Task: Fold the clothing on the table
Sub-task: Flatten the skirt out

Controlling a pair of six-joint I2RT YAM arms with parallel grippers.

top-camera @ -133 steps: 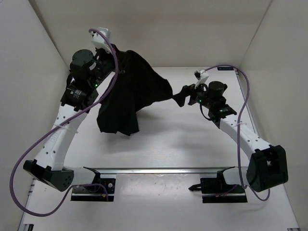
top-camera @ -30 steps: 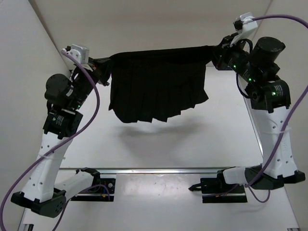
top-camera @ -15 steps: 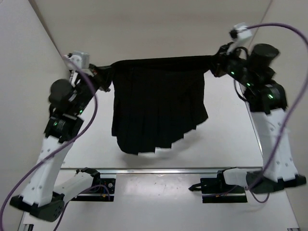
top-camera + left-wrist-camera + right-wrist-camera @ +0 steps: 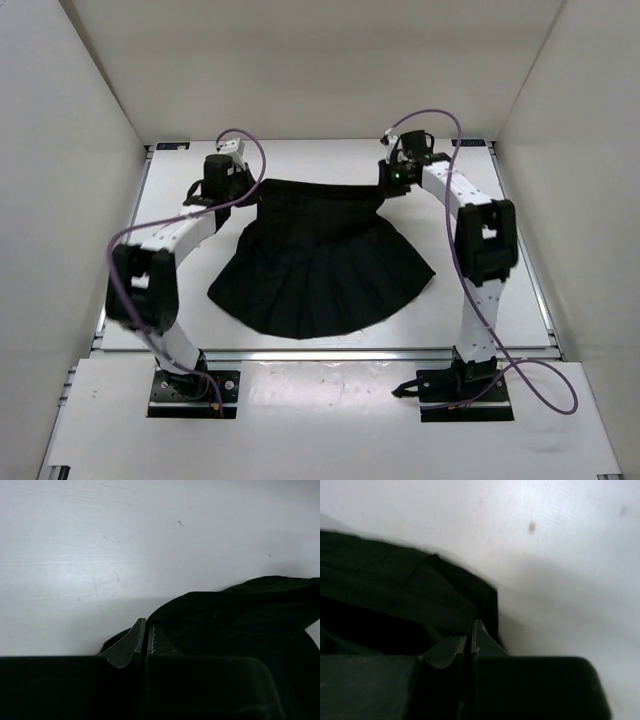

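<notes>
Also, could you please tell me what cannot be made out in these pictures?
Top view: both jaws, at the waistband corners of the skirt, are too small and black on black.
Left wrist view: the skirt runs off the right edge.
Right wrist view: blurred, and the skirt is cut off at the left edge.
All views: the skirt hides the table beneath it.

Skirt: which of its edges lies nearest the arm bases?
The skirt's wide curved hem; the narrow straight waistband lies on the far side of the table.
</notes>
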